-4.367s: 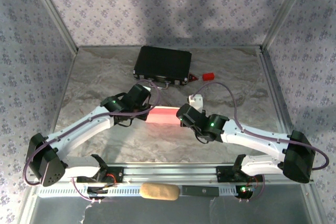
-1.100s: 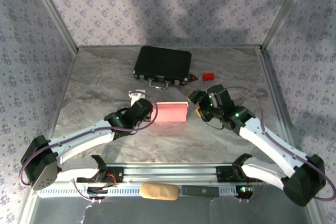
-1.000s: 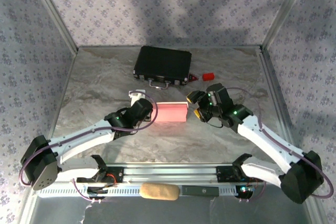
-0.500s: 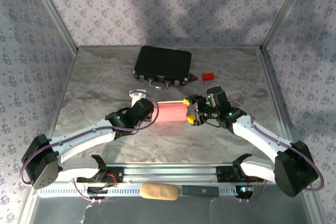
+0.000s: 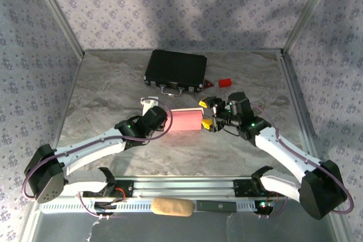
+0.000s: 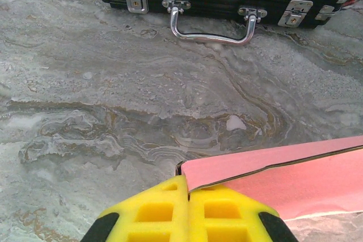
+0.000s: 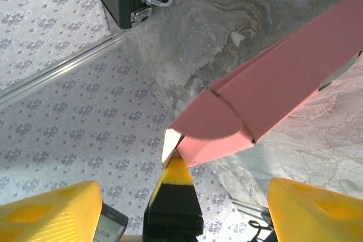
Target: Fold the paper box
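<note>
- The marbled table (image 5: 113,89) carries everything, with patterned walls around it.
- The black case (image 5: 176,69) lies at the back, well apart from the box. The left wrist view crops its top.
- The paper box (image 5: 186,121) lies mid-table between the two arms, its left end hidden under the left wrist.
- The right gripper (image 5: 205,113) is spread wide at the box's right end, touching nothing.
- The left gripper (image 6: 188,196) pinches the box's card edge.
- A red block (image 5: 226,82) sits beside the case. The dark scrap next to it is unclear.
</note>
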Robot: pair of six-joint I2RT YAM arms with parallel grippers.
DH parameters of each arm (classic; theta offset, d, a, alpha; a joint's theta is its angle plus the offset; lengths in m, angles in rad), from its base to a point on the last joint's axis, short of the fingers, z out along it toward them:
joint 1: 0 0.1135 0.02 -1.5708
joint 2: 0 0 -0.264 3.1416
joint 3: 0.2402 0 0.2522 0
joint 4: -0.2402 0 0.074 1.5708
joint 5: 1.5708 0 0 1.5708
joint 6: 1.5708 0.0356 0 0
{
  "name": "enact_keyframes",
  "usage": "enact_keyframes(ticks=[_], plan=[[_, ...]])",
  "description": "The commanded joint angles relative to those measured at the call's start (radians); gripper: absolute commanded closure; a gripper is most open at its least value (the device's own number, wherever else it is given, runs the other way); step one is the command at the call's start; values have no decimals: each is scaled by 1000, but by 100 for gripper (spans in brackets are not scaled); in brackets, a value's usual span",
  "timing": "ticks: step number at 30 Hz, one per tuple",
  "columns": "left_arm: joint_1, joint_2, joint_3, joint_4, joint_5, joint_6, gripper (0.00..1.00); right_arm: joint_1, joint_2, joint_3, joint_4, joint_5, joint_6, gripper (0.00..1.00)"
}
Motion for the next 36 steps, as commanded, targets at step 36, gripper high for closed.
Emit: enact_keyframes(ticks=[36], plan=[[-21, 26, -10, -139, 70, -19, 100, -105, -42, 200, -382, 3, -497, 29]])
